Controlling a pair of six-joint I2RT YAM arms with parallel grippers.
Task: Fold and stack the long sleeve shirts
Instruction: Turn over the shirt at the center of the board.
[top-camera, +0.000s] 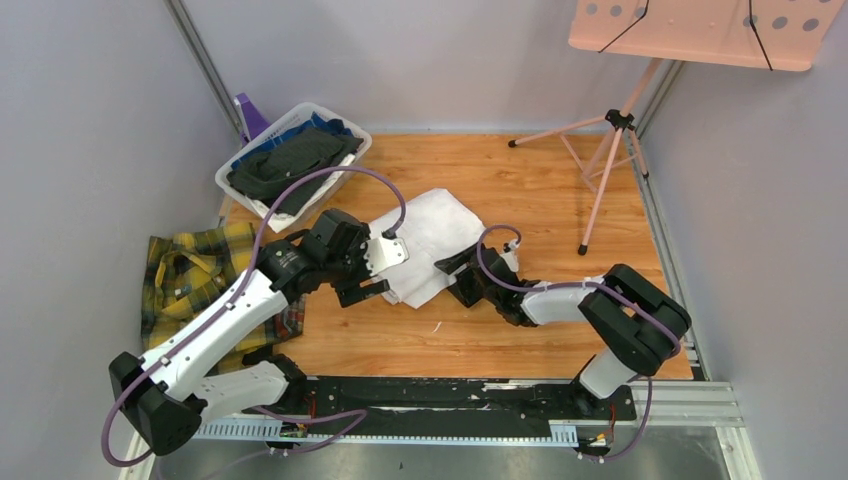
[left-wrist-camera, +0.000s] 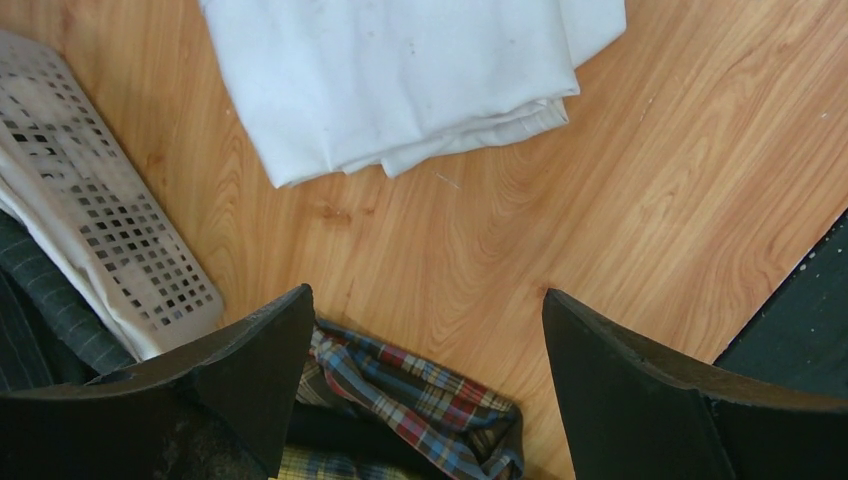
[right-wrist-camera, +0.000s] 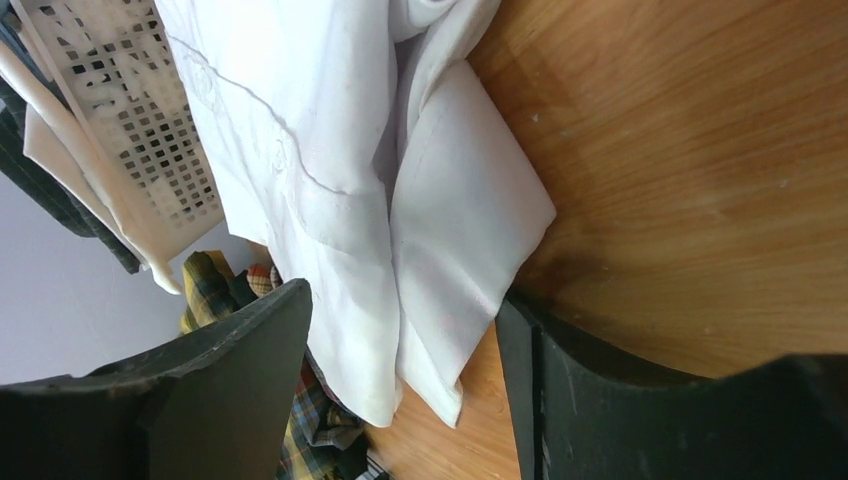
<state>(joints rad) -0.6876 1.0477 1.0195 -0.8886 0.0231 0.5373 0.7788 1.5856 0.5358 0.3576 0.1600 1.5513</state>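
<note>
White shirt (top-camera: 435, 235) lies folded on the bench (top-camera: 560, 200); we see left pincer (left-wrist-camera: 425, 295) and right pincer (right-wrist-camera: 402, 292) both apart.

A white basket (top-camera: 259, 139) of dark clothes (top-camera: 295, 160) sits far left on the wooden table (top-camera: 520, 190); a pink music stand (top-camera: 610, 122) stands far right.

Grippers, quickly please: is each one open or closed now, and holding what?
Left gripper: open, holding nothing.
Right gripper: open, jaws either side of the white shirt corner, not clamped.

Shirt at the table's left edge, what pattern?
Yellow and dark-green plaid shirt, clearest in the top external view.
</note>
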